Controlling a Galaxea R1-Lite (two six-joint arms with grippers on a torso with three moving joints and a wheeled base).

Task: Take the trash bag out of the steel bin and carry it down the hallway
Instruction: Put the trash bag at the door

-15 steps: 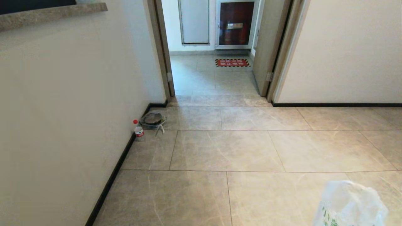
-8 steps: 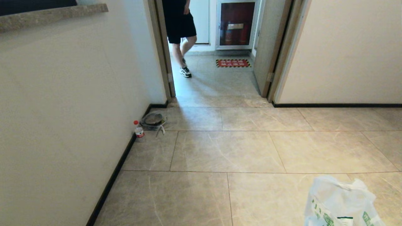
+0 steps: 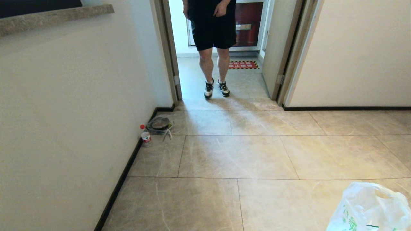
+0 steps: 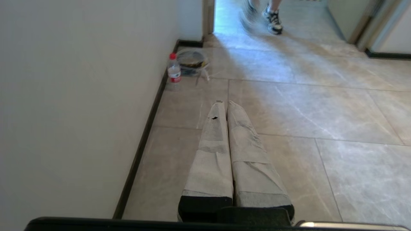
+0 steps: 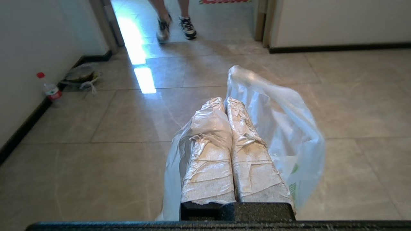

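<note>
head view: thin translucent white trash bag with green print (image 3: 369,208) at lower right, no gripper seen | right wrist view: right gripper (image 5: 224,102) pressed shut on the bag, plastic draped over both fingers | left wrist view: left gripper (image 4: 227,103) closed, empty, above the glossy grey-beige tiled floor (image 4: 305,106) | person in black shorts (image 3: 213,32) in doorway

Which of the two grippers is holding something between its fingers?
The right gripper: its shut fingers pinch the trash bag. The left gripper is shut on nothing.
</note>
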